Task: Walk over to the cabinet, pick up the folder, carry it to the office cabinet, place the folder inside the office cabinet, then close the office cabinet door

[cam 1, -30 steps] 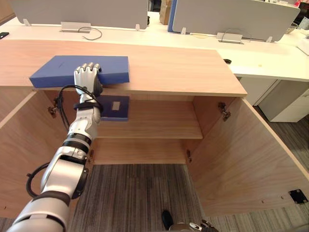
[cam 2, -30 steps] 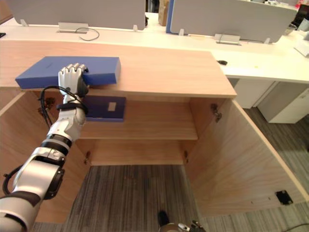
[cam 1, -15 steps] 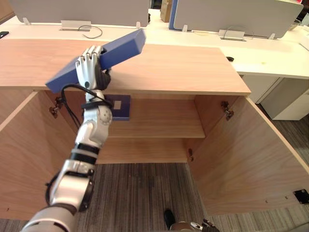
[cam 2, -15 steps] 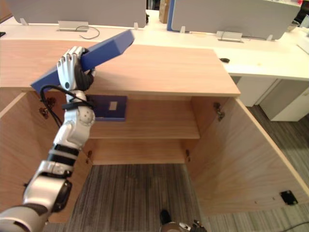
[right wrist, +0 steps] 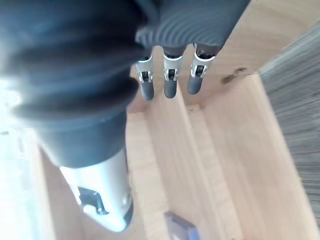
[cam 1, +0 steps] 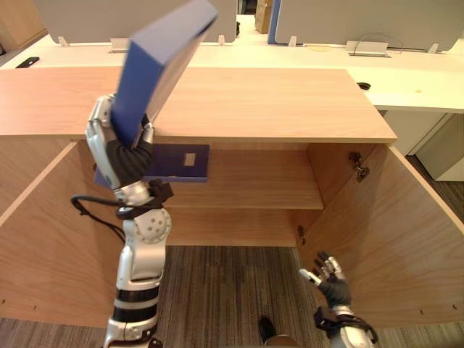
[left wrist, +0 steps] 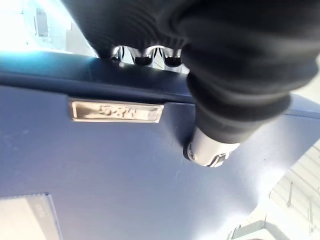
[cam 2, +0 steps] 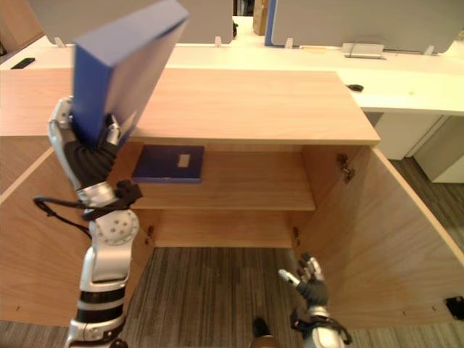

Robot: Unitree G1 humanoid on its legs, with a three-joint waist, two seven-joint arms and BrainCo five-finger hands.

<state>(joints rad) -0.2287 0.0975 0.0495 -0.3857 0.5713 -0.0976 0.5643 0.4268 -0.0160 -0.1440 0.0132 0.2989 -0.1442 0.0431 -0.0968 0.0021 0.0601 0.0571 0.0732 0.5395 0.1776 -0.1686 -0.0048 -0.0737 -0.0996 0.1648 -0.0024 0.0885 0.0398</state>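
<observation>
A blue folder (cam 1: pixel 163 65) stands almost upright over the left front edge of the wooden cabinet's top (cam 1: pixel 275 101). My left hand (cam 1: pixel 119 148) is shut on its lower end. In the left wrist view the fingers (left wrist: pixel 145 55) curl over the folder's edge and the thumb (left wrist: pixel 212 145) presses on its blue face (left wrist: pixel 100 170), beside a metal label holder (left wrist: pixel 116 111). My right hand (cam 1: pixel 326 275) hangs open low in front of the open cabinet, its fingers (right wrist: pixel 170 82) straight.
A second blue folder (cam 1: pixel 177 161) lies flat at the left of the cabinet's upper shelf (cam 1: pixel 246 185). Both doors stand wide open, left (cam 1: pixel 36 239) and right (cam 1: pixel 406 239). White desks (cam 1: pixel 420 80) with grey screens run behind the cabinet. Grey carpet (cam 1: pixel 225 290) lies below.
My left hand has lifted the folder off the cabinet top and swung it from a slant to nearly upright. My right hand has come up into view at the lower right.
</observation>
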